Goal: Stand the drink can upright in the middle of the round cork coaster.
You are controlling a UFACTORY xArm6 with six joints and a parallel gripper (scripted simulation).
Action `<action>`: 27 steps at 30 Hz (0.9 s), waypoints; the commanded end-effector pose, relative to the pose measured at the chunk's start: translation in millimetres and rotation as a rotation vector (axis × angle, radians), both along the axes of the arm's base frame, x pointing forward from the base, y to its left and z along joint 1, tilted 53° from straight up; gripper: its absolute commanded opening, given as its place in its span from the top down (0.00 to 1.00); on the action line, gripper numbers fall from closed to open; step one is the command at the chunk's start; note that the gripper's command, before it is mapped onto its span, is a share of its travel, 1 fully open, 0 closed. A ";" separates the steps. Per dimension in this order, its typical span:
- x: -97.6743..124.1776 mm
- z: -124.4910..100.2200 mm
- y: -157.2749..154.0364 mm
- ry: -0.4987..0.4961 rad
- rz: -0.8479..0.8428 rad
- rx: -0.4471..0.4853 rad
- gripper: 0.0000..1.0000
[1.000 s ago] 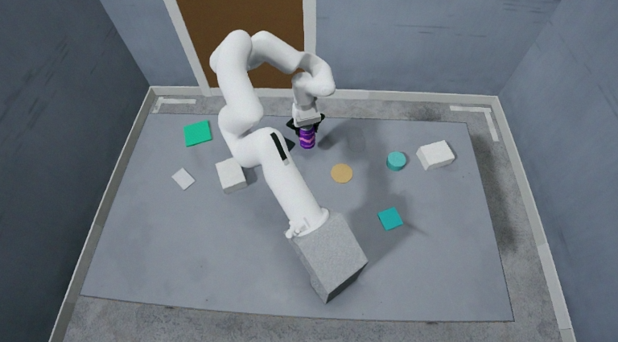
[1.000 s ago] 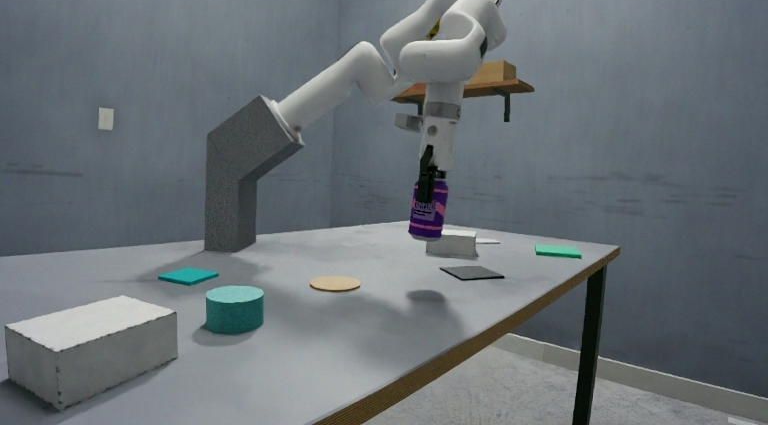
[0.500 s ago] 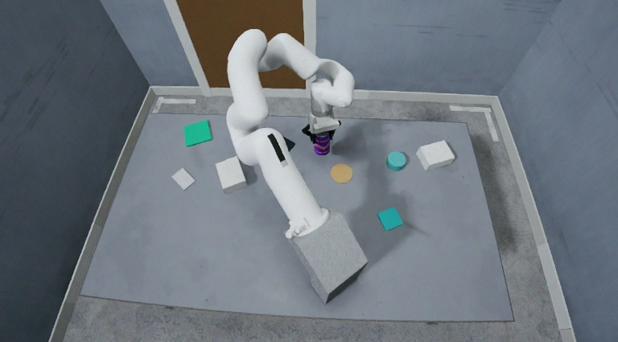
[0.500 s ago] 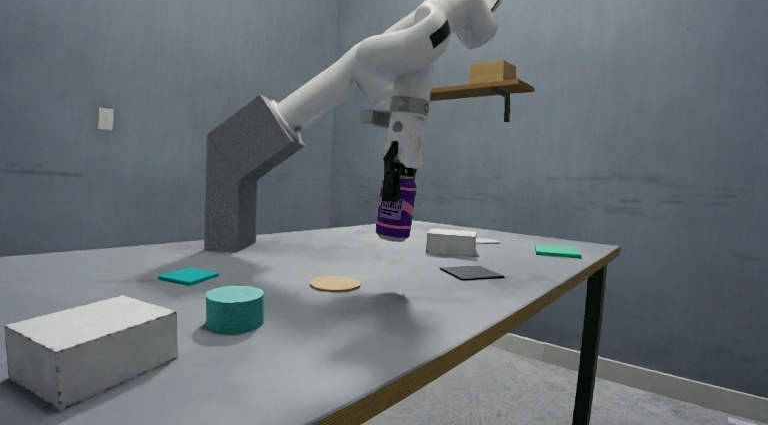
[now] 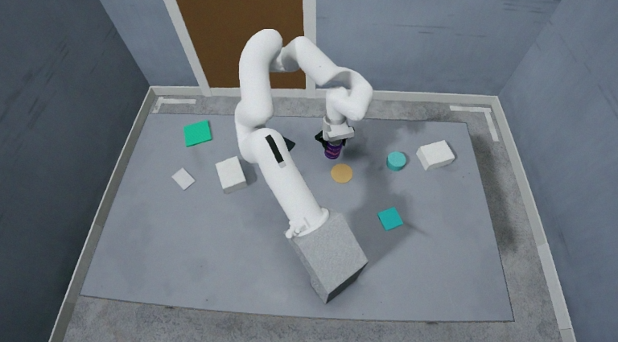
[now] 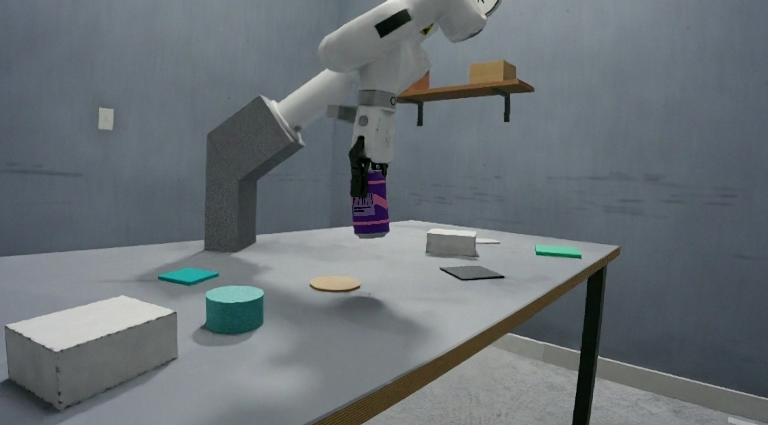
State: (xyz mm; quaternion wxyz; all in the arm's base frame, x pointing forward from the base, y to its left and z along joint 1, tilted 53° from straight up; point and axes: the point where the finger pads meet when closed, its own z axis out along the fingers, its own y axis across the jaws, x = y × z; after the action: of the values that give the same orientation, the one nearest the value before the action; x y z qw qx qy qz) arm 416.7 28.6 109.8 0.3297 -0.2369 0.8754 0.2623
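The purple drink can [image 5: 332, 150] hangs upright in my gripper [image 5: 333, 146], well above the table; it also shows in the exterior view [image 6: 370, 205]. My gripper [image 6: 368, 179] is shut on the can's upper part. The round cork coaster [image 5: 341, 173] lies flat on the grey table, just in front of and below the can. In the exterior view the cork coaster [image 6: 334, 283] sits a little to the left of the can and lower down. The can does not touch the coaster.
A dark grey square mat [image 6: 471, 272], a teal cylinder [image 5: 396, 160], a teal square [image 5: 389, 218], a green square [image 5: 197, 133], a small white tile [image 5: 183, 178] and two white blocks [image 5: 434, 154] [image 5: 230, 174] lie around. The robot base [image 5: 328, 260] stands near the front.
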 end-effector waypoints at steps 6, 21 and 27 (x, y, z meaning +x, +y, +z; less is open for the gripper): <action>-8.0 -21.6 -22.8 -0.030 -0.012 0.019 1.00; -15.7 -36.2 -36.8 -0.047 -0.024 0.031 1.00; -17.0 -38.5 -39.0 -0.051 -0.027 0.033 1.00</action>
State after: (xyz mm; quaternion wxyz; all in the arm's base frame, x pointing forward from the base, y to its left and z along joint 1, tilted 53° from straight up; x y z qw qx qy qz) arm 400.6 -7.4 73.0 0.3561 -0.2274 0.8662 0.2668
